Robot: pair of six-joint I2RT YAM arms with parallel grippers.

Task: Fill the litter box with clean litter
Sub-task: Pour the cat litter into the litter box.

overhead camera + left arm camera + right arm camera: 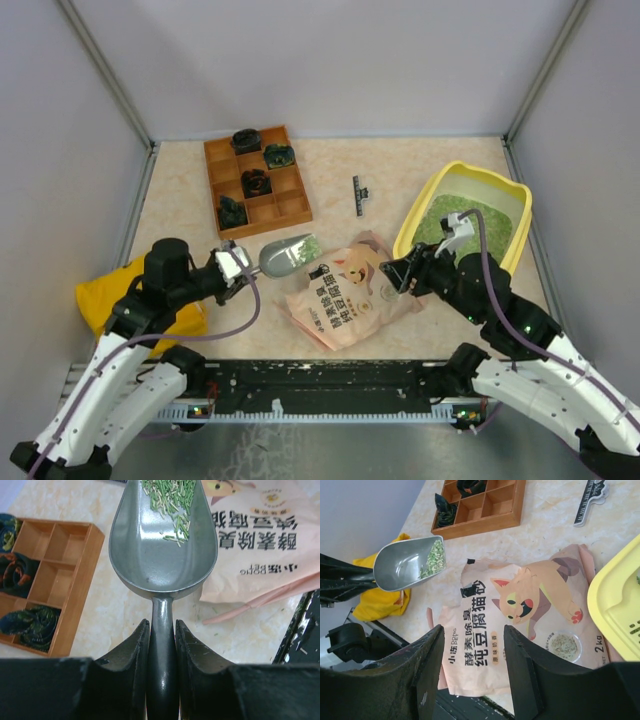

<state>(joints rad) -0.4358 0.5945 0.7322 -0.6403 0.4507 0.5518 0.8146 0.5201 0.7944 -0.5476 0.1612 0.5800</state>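
**Litter box.** The litter box sits on the worktop just behind the right gripper, on its outer side. In the right wrist view its yellow rim appears at the right edge, beside the gripper. Clean litter covers the floor of the box.

**Scoop.** A grey scoop carries a small amount of the same green granules near its front lip. Its bowl points away from the left gripper, toward the right gripper.

**Left gripper.** The left gripper is closed narrowly on the scoop handle, one finger pressed against each side.

**Right gripper.** The right gripper stands with its jaws apart and nothing between them. It hangs over the pink printed pouch, which lies flat between the two grippers.

**Surroundings.** A wooden compartment tray with dark items in several cells lies beyond the left gripper. A yellow cloth bag lies on the outer side of the left gripper, partly under the arm. A small black clip-like part lies beyond the pouch.
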